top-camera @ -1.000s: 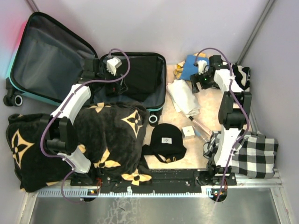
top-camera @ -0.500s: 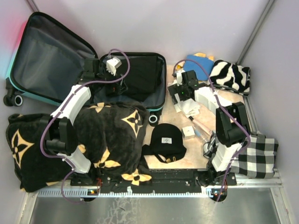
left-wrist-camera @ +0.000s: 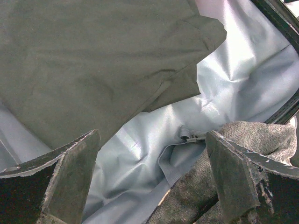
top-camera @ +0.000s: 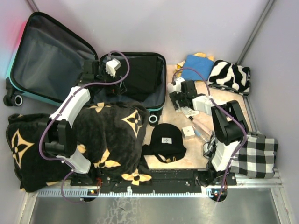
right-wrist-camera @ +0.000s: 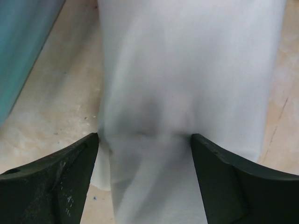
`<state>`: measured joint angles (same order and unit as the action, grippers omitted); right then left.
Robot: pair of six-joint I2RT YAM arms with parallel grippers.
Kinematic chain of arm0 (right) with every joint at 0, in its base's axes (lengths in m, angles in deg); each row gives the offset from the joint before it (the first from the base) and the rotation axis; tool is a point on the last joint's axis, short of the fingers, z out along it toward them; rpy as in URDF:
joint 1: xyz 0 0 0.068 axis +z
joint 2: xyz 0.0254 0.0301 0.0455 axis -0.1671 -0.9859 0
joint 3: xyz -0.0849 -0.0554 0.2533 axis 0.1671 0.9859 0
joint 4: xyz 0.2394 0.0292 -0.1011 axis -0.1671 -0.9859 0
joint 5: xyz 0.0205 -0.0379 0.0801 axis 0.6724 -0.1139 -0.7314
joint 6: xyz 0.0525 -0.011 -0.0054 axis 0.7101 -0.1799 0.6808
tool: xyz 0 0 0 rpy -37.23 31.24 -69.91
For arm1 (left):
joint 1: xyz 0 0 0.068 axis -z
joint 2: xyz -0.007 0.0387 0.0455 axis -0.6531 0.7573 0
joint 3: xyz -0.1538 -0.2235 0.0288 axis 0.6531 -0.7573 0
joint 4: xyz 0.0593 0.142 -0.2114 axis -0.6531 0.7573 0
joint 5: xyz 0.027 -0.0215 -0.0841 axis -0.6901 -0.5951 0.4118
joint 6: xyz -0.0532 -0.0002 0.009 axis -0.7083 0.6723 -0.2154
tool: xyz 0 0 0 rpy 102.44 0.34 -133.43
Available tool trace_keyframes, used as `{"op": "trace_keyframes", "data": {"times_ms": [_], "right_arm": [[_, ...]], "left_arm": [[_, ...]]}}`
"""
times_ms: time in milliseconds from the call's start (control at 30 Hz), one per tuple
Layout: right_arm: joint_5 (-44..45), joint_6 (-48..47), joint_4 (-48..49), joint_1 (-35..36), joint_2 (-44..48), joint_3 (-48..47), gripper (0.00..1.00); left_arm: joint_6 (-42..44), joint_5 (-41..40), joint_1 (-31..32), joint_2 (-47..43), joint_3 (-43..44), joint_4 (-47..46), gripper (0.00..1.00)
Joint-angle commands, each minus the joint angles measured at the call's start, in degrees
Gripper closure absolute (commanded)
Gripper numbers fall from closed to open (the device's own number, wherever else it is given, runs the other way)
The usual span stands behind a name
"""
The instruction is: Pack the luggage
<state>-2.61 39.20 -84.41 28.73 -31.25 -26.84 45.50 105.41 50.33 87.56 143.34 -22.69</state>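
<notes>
Your left gripper [left-wrist-camera: 152, 137] hung over the open luggage [top-camera: 46, 56], which lay at the far left of the desk [top-camera: 192, 151]. Its raised lid leaned out to the far left and its base sat toward the middle, just beyond the black blanket with tan flowers [top-camera: 107, 135]. The left gripper's jaws were spread wide with nothing between them. Below them your wrist camera showed the pale grey lining [left-wrist-camera: 243, 79], a dark folded garment [left-wrist-camera: 93, 60] covering much of the base, and a grey towel-like fabric [left-wrist-camera: 252, 135] at the near right. Your right gripper [right-wrist-camera: 145, 137] was down low over a white cloth [right-wrist-camera: 187, 70] on the desk just right of the luggage, whose teal shell [right-wrist-camera: 18, 46] showed at the left edge of that wrist view. Its jaws stood wide, one finger on each side of a fold of the cloth. That view was blurred, so I could not tell whether the pads touched the fabric. A black baseball cap lay on the desk nearer the arm bases. A blue cloth [top-camera: 196, 63] and a zebra-striped one [top-camera: 230, 77] sat at the far right, and a black-and-white plaid cloth [top-camera: 257, 154] lay at the near right beside the right arm's base.
</notes>
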Motion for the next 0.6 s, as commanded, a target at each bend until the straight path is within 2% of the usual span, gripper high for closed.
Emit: {"op": "trace_keyframes", "data": {"times_ms": [0, 167, 233, 267, 400, 567], "right_arm": [[-4.68, -5.55, 1.43, -5.43, 1.26, 2.56, 0.24], [-12.35, -14.87, -3.13, -12.95, 3.70, 2.25, 0.24], [-14.48, -18.78, -5.88, -14.02, 3.85, 0.42, 0.22], [-14.69, -19.88, -6.31, -14.16, 3.97, -0.32, 0.17], [-16.03, -19.77, -8.51, -14.19, 4.40, -3.58, 0.04], [-14.99, -18.90, -4.20, -13.32, 6.22, -0.32, 0.01]], "left_arm": [[0.95, -1.26, -0.25, -2.65, -0.96, 0.25, 0.00], [0.97, -0.92, -0.22, -2.57, -1.47, 0.08, 0.00], [0.96, -0.60, -0.25, -2.15, -1.38, -0.01, 0.00], [0.86, -0.52, -0.20, -1.89, -1.19, -0.09, 0.00], [0.62, -0.03, -0.20, -0.66, 0.18, 0.05, 0.00], [0.62, 0.09, -0.24, -0.24, 1.34, 0.52, 0.00]]}}
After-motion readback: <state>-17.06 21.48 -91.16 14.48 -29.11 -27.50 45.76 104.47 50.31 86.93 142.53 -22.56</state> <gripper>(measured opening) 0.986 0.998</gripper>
